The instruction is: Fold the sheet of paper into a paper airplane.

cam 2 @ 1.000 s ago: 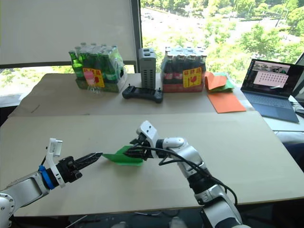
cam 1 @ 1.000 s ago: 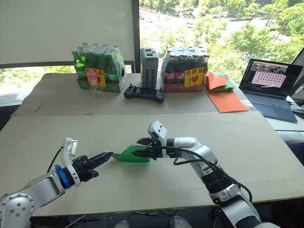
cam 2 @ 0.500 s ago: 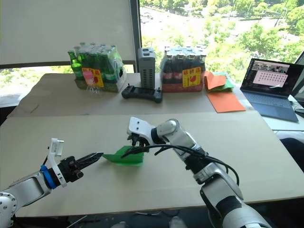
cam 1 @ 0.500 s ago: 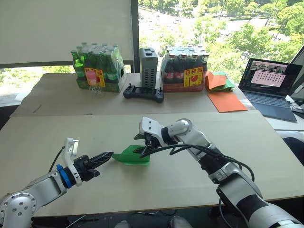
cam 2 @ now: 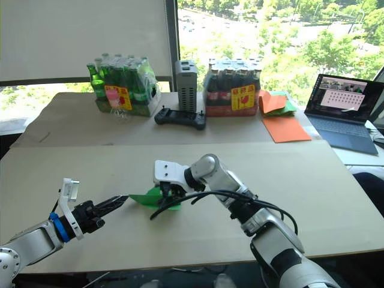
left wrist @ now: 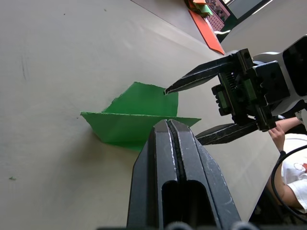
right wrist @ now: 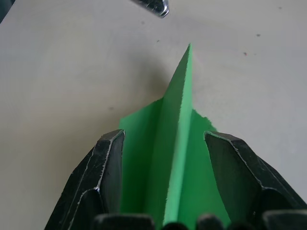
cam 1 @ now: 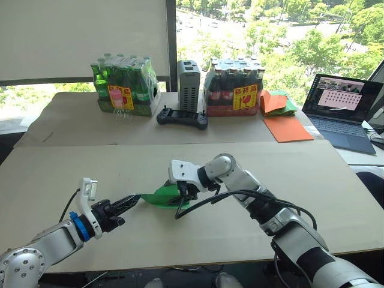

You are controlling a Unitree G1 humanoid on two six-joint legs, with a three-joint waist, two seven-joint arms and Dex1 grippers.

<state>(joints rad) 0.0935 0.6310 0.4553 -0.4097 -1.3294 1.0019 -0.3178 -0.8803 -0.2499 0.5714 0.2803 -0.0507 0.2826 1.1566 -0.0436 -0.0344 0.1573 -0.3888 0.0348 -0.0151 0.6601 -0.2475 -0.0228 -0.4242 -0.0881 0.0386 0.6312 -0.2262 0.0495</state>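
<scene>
Under both grippers stretches the table (cam 1: 312, 198), bare but for the paper airplane (cam 1: 161, 197), which lies just ahead of the left fingertips and directly below the right ones. Well beyond the fingers, on the far table, stand a green bottle pack (cam 1: 123, 87), a second bottle pack (cam 1: 233, 88), a grey box (cam 1: 188, 84) with a black controller (cam 1: 182, 117) before it, orange sheets (cam 1: 286, 128) and a laptop (cam 1: 342, 111); none bears on the work.

Next in size is the airplane itself: bright green, already a pointed wedge with a raised centre ridge and a wing flaring to each side. Its nose points toward the left gripper (cam 1: 133, 200), and its broad tail sits between the right gripper's fingers.

That right gripper (right wrist: 163, 191) comes down from above with its fingers (right wrist: 108, 163) spread wide, one on each side of the ridge, apart from the paper as far as can be seen. Straddling the keel this way likely sets it up to pinch the layers together.

Smallest, the left gripper lies low over the table with its fingers (left wrist: 165, 158) pressed tight together, grasping nothing. Its tip is at the airplane's nose, seemingly to steady the point while the other end is squeezed; whether it touches the paper I cannot tell.
</scene>
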